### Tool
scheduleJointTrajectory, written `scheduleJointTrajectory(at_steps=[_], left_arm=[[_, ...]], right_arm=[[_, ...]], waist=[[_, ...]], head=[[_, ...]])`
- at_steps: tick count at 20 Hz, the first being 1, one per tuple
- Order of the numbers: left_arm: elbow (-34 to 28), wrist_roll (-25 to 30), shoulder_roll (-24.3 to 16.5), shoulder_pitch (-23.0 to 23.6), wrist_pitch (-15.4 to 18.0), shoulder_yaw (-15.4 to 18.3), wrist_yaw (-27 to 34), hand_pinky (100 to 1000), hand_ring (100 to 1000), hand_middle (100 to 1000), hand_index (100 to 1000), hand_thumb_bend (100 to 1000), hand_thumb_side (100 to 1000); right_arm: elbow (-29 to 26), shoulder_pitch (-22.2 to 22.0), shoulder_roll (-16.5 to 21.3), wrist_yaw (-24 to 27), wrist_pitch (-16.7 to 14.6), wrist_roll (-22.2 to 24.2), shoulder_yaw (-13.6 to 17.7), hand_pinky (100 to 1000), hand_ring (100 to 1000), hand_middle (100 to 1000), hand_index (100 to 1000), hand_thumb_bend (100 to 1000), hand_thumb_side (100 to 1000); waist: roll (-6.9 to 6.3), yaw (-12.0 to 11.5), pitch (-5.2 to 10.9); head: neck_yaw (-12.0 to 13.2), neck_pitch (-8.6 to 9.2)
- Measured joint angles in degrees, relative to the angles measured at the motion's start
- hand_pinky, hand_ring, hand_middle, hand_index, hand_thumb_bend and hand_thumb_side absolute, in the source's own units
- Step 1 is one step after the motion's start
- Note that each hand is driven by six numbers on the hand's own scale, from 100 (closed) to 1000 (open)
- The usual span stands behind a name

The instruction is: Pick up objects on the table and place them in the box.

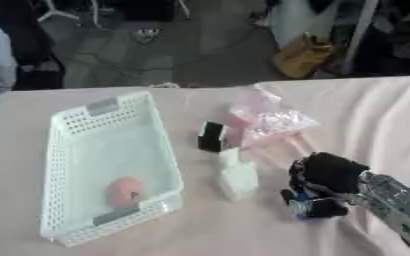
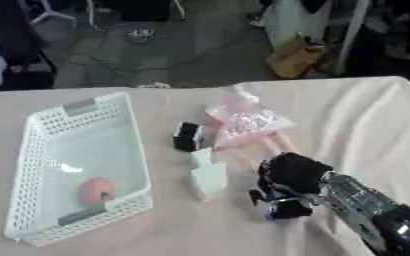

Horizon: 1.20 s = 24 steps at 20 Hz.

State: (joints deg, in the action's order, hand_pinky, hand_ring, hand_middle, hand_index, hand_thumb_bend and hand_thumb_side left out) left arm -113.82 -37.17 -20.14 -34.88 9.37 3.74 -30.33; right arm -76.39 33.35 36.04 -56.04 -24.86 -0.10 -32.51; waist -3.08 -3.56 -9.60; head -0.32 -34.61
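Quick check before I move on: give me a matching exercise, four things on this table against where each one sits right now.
Things:
1. pink round object
2. black block
3. white block
4. pink plastic bag

Places:
A. far side of the table, to the right of the black block
B. inside the white basket, near end
C. nearest the right hand, to its left
D. between the basket and the bag

Pairs: 1-B, 2-D, 3-C, 4-A

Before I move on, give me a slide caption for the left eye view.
Right robot hand beside a white block; pink round object already in the white basket.
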Motion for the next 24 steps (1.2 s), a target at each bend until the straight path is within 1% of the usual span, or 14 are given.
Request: scheduleJointTrajectory(at_steps=[1, 4, 6, 7, 8, 10, 12, 13, 15, 17, 20, 24], left_arm=[[0.0, 0.0, 0.0, 0.0, 0.0, 0.0, 0.0, 854, 990, 910, 962, 100, 945], [0.0, 0.0, 0.0, 0.0, 0.0, 0.0, 0.0, 854, 990, 910, 962, 100, 946], [0.0, 0.0, 0.0, 0.0, 0.0, 0.0, 0.0, 854, 990, 910, 962, 100, 946], [0.0, 0.0, 0.0, 0.0, 0.0, 0.0, 0.0, 854, 990, 910, 962, 100, 946], [0.0, 0.0, 0.0, 0.0, 0.0, 0.0, 0.0, 854, 990, 910, 962, 100, 946], [0.0, 0.0, 0.0, 0.0, 0.0, 0.0, 0.0, 853, 990, 911, 962, 100, 947], [0.0, 0.0, 0.0, 0.0, 0.0, 0.0, 0.0, 854, 990, 911, 962, 100, 946], [0.0, 0.0, 0.0, 0.0, 0.0, 0.0, 0.0, 854, 990, 911, 962, 100, 947], [0.0, 0.0, 0.0, 0.0, 0.1, 0.0, 0.0, 854, 990, 911, 963, 100, 947], [0.0, 0.0, 0.0, 0.0, 0.1, 0.0, 0.0, 854, 990, 911, 963, 100, 947], [0.0, 0.0, 0.0, -0.2, 0.1, 0.0, 0.0, 854, 990, 911, 963, 100, 947], [0.0, 0.2, 0.0, -1.0, 0.3, 0.0, 0.0, 854, 990, 912, 963, 100, 946]], right_arm=[[-0.2, 0.2, 0.1, 0.0, 0.0, -1.4, 0.0, 100, 100, 100, 106, 100, 1000], [-0.9, 0.6, 0.3, -0.1, 0.1, -5.4, 0.0, 100, 100, 100, 100, 100, 1000], [-1.3, 1.0, 0.7, 0.1, 0.1, -7.0, 0.0, 100, 100, 100, 100, 100, 1000], [-1.5, 1.1, 0.8, 0.5, 0.1, -7.4, -0.1, 100, 100, 100, 100, 100, 1000], [-1.9, 1.3, 1.0, 1.1, 0.1, -7.5, -0.3, 100, 100, 100, 100, 100, 967], [-2.9, 1.9, 1.4, 3.0, 0.1, -6.7, -0.6, 100, 100, 100, 100, 100, 931], [-4.0, 2.5, 2.0, 5.8, 0.2, -4.7, -0.9, 100, 100, 100, 100, 100, 887], [-4.5, 2.9, 2.2, 7.3, 0.3, -3.2, -1.1, 100, 100, 100, 100, 100, 880], [-5.5, 3.7, 2.6, 11.0, 0.6, 0.7, -1.4, 100, 100, 100, 100, 100, 853], [-6.5, 4.9, 2.9, 15.0, 1.5, 5.1, -1.4, 100, 100, 100, 100, 100, 846], [-8.1, 7.3, 3.3, 20.8, 3.7, 10.7, -1.1, 100, 100, 100, 100, 100, 832], [-10.3, 11.7, 3.3, 27.5, 7.6, 15.9, 0.0, 100, 100, 100, 100, 100, 846]], waist=[[0.00, 0.0, 0.00], [0.00, -0.2, 0.00], [0.00, -0.3, 0.00], [0.00, -0.3, 0.00], [0.00, -0.3, 0.00], [0.00, -0.3, 0.00], [0.00, -0.3, 0.00], [0.00, -0.3, 0.00], [0.00, -0.3, 0.00], [0.00, -0.4, 0.00], [0.02, -0.8, 0.00], [0.03, -1.6, 0.00]], head=[[0.0, 0.00], [0.0, 0.01], [-0.1, 0.01], [-0.2, 0.01], [-0.3, 0.01], [-0.4, 0.01], [-0.5, 0.01], [-0.5, 0.01], [-0.6, 0.01], [-0.8, 0.02], [-1.0, 0.06], [-1.5, 0.30]])
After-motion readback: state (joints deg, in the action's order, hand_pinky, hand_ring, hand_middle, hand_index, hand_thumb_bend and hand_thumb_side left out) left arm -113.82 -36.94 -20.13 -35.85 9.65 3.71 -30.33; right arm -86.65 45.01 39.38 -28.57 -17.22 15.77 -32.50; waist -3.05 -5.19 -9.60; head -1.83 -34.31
